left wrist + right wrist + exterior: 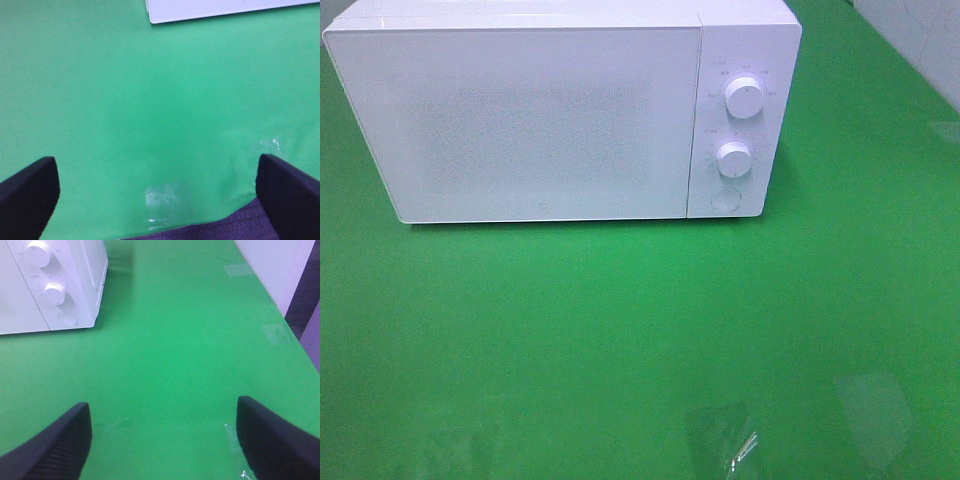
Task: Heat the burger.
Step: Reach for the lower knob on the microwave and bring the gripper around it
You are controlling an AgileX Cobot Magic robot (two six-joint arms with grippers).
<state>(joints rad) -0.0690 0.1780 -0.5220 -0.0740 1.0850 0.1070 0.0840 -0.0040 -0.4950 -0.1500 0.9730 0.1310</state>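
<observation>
On the table [620,330] the microwave [540,120] stands shut; my left fingers [30,195] and right fingers [55,440] are spread, empty. No burger shows: perhaps inside, perhaps not yet fetched.

The microwave [520,120], at twelve o'clock on the desk [620,330], is plain white. Its door [530,125] carries a fine grey speckled dot field. At three o'clock of the door sit two white knobs [745,98] with faint grey markings. The desk is bright, even green. The left gripper [155,167] and right gripper [162,410] are matt black.
</observation>
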